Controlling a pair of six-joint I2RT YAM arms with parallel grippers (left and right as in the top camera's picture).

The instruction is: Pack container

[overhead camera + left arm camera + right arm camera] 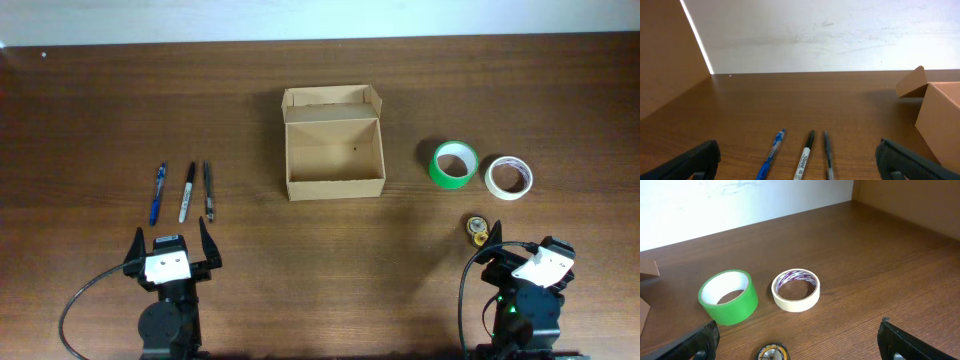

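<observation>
The container (334, 186) is a tan cardboard box, open and empty, its flap lid folded back; part of it shows at the right of the left wrist view (940, 117). A blue pen (158, 193), a white marker (187, 192) and a dark pen (208, 190) lie side by side left of it, also in the left wrist view (771, 152) (805, 152) (828, 152). A green tape roll (453, 164) (729, 296), a cream tape roll (508, 178) (795, 289) and a small round black-and-yellow tape (479, 231) (772, 352) lie to the right. My left gripper (171, 247) (797, 162) and right gripper (510, 258) (797, 342) are open and empty.
The brown wooden table (320, 290) runs to a white wall (815, 35) at the back. Black cables loop from both arm bases at the near edge.
</observation>
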